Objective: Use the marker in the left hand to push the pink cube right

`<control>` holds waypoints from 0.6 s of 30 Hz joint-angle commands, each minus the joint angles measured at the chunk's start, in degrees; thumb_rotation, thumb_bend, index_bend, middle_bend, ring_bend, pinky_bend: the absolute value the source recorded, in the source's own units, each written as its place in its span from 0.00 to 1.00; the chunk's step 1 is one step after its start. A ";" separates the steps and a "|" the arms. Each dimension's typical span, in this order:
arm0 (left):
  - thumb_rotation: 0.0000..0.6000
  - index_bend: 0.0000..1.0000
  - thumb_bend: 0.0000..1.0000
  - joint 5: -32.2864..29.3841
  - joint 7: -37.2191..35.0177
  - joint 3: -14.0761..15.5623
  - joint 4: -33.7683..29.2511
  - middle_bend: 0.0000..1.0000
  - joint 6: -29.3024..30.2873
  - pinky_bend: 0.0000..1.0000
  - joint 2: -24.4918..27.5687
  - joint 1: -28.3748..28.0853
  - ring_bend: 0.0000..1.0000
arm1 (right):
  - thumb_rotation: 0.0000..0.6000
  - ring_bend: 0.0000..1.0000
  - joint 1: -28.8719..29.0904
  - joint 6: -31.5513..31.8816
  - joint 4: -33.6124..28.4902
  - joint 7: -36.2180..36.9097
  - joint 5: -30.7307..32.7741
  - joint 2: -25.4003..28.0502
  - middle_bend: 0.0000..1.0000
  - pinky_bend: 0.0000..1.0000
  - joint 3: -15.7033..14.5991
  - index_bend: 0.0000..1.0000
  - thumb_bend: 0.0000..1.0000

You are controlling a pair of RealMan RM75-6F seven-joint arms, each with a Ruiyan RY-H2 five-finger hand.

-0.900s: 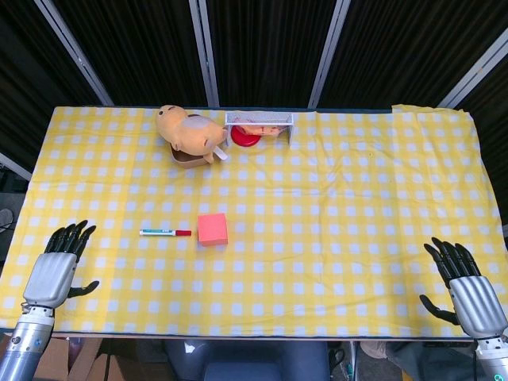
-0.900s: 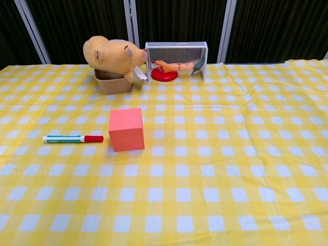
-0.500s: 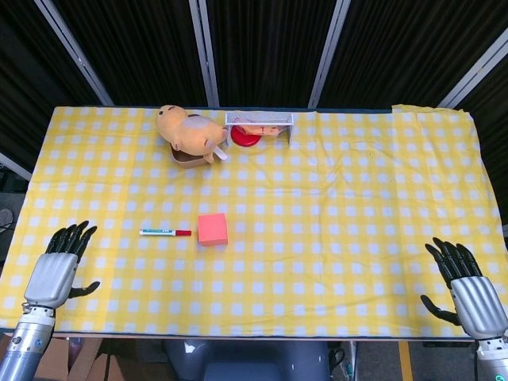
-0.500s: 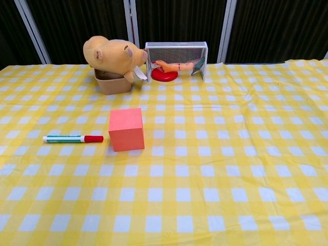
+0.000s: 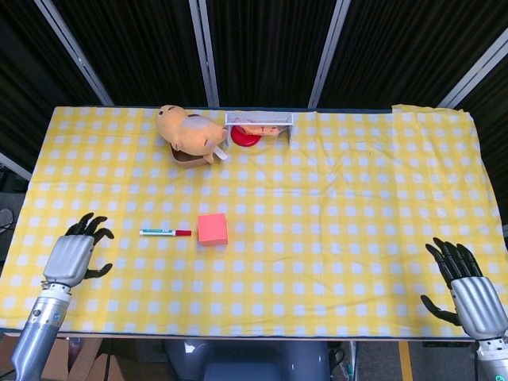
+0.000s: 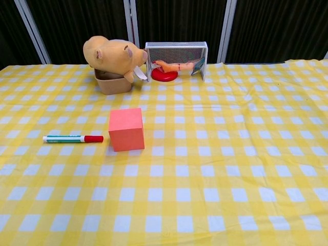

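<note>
Counter [image 5: 357,198] covered in wrinkled yellow-and-white checked cloth. Landmark: matte pink cube [image 5: 212,228], boxy with sharp edges, left of centre. Tan plush animal toy [image 5: 187,131] lies over a brown tub well behind the cube; silver wire-mesh tray [image 5: 259,123] on its side just right of the plush, a red disc inside. Metal-backed left robot hand [image 5: 74,255] with black fingers spread, empty, well left of the cube at the near edge. Right robot hand [image 5: 468,289] spread, empty, far right. Slim white marker with green band and red cap [image 5: 165,232] lies flat just left of the cube, cap end toward it, not touching.
</note>
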 commanded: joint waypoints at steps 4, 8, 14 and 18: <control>1.00 0.41 0.28 -9.55 6.92 -4.22 6.30 0.15 -7.48 0.20 -6.59 -7.51 0.07 | 1.00 0.00 0.03 0.02 -0.01 0.60 0.16 0.13 0.00 0.00 0.07 0.00 0.32; 1.00 0.42 0.29 -14.95 10.42 -5.73 9.46 0.15 -9.43 0.20 -10.50 -10.97 0.07 | 1.00 0.00 0.06 -0.03 0.03 0.93 0.26 0.17 0.00 0.00 0.11 0.00 0.32; 1.00 0.44 0.30 -19.68 14.76 -6.10 12.60 0.15 -10.18 0.20 -14.61 -14.59 0.07 | 1.00 0.00 0.02 0.04 0.07 1.66 0.42 0.36 0.00 0.00 0.16 0.00 0.32; 1.00 0.44 0.30 -22.13 16.51 -6.16 14.60 0.15 -9.92 0.20 -16.84 -16.28 0.07 | 1.00 0.00 -0.03 0.20 0.10 1.95 0.29 0.42 0.00 0.00 0.11 0.00 0.32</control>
